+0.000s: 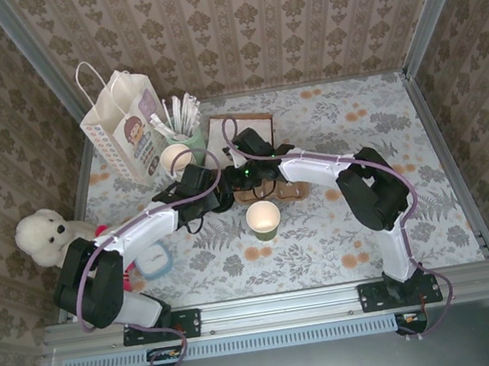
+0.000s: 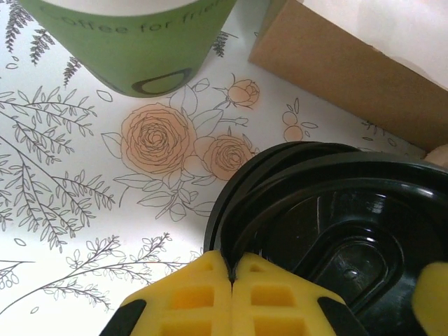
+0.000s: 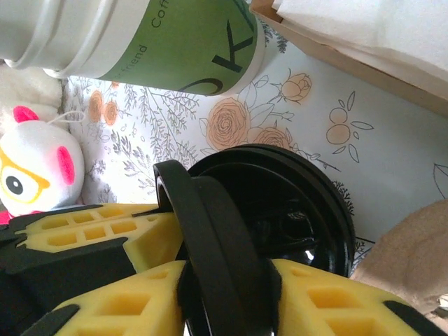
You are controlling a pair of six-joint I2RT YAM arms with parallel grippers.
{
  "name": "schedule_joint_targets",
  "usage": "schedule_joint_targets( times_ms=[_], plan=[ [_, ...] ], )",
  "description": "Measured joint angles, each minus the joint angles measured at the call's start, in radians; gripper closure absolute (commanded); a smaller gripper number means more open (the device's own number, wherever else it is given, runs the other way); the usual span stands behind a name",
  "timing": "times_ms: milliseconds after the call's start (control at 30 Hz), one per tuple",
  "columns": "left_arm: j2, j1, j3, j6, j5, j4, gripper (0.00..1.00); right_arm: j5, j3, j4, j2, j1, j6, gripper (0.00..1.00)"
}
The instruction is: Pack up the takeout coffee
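1. The small olive-green paper cup (image 1: 263,219) sits lower centre in the top view, just below the right gripper (image 3: 227,280), which looks the nearer one.
2. It stands upright, long axis vertical, mouth up and lidless.
3. The left gripper (image 2: 231,269) is pinched tight on the rim of a round black plastic lid (image 2: 336,231); the right gripper's pads clasp the same lid's edge.

The open cup (image 1: 263,219) stands near the middle of the surface (image 1: 344,242). Just behind the cup lies the carrier (image 1: 275,193), and farther behind it the box of napkins (image 1: 242,131). Behind and left of the cup stands the cup stack (image 1: 176,159). The black lids (image 2: 336,231) are closer to the cup than that stack. Farther behind-left are the stirrer holder (image 1: 194,142) and the paper bag (image 1: 120,118). Well left of the cup sits the plush bear (image 1: 44,236).
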Motion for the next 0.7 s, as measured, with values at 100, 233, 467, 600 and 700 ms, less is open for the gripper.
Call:
schedule_joint_targets(
  times_ms=[100, 233, 467, 600, 700],
  plan=[
    [0.0, 0.0, 0.0, 0.0, 0.003, 0.01, 0.96, 0.002, 0.0, 0.0, 0.011, 0.002, -0.002, 0.58],
    [-0.003, 0.0, -0.013, 0.0, 0.008, 0.031, 0.96, 0.005, 0.001, 0.0, 0.023, 0.002, -0.008, 0.6],
    [-0.011, 0.0, -0.019, 0.0, 0.022, 0.042, 0.95, 0.026, 0.002, 0.002, 0.026, 0.002, -0.019, 0.74],
    [-0.013, 0.0, -0.019, 0.001, 0.023, 0.043, 0.95, 0.043, 0.002, 0.002, 0.024, 0.002, -0.046, 0.83],
    [-0.013, 0.0, -0.019, 0.004, 0.03, 0.046, 0.92, 0.063, -0.009, 0.002, 0.014, 0.003, -0.061, 0.88]
  ],
)
